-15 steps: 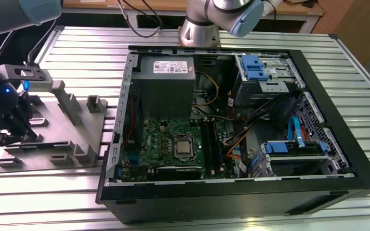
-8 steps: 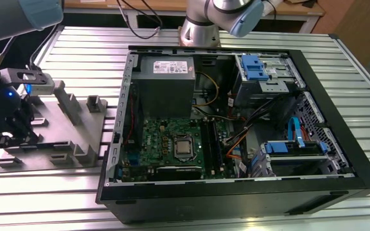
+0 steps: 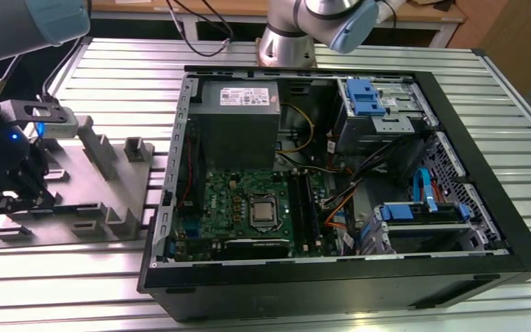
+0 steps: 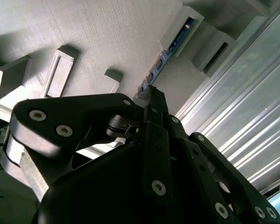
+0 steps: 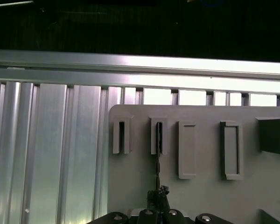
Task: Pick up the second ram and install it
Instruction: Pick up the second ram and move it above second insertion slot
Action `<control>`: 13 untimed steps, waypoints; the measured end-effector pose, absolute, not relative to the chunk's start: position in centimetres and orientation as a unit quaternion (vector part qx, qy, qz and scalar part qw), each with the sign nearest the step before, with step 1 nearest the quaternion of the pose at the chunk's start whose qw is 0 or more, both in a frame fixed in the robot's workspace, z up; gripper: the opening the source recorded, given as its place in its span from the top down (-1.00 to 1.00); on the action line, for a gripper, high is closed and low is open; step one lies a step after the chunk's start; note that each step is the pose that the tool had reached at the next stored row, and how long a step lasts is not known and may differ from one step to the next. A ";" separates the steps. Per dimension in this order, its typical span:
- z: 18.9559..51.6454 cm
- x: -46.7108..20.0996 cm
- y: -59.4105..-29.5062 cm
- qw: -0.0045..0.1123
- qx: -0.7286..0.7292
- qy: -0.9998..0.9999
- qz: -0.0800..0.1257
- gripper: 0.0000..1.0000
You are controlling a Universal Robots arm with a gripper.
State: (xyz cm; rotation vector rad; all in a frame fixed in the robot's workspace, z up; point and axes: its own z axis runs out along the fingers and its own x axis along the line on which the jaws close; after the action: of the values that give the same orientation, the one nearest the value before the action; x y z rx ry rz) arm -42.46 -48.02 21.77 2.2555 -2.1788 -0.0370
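Ideally, the second ram (image 5: 157, 163) is drawn straight out of the fixture block (image 5: 130, 186) along the line of its slot, so that the thin card is neither twisted nor scraped against the slot walls; the pinch is best kept square on the two flat faces, and no tilt is allowed until the card is judged free of the block. The gripper (image 5: 158, 199) is seen in both wrist views with its fingers drawn close together on the ram, which is viewed edge-on as a dark line running from one narrow slot of the fixture block to the fingertips (image 4: 152, 93); it appears to be pinched, not merely touched. The ram appears to sit in the block, not yet lifted. An open computer case (image 3: 339, 180) lies beside the block, on the exterior view's right of it
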 end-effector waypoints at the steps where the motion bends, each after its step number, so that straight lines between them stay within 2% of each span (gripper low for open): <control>1: 21.8 -42.5 -48.0 0.003 0.719 -0.695 -0.012 0.80; 6: 21.8 -42.5 -48.0 0.003 0.719 -0.695 -0.012 0.77; 8: 21.8 -42.5 -48.0 0.003 0.719 -0.695 -0.012 0.54; 9: 21.8 -42.5 -48.0 0.003 0.719 -0.695 -0.012 0.54; 10: 21.8 -42.5 -48.0 0.003 0.719 -0.695 -0.012 0.41; 11: 21.8 -42.5 -48.0 0.003 0.719 -0.695 -0.012 0.41; 12: 21.8 -42.5 -48.0 0.003 0.719 -0.695 -0.012 0.29; 13: 21.8 -42.5 -48.0 0.003 0.719 -0.695 -0.012 0.29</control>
State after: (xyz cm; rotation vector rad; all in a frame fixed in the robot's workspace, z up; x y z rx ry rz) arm -42.46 -48.02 21.77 2.2556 -2.1787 -0.0369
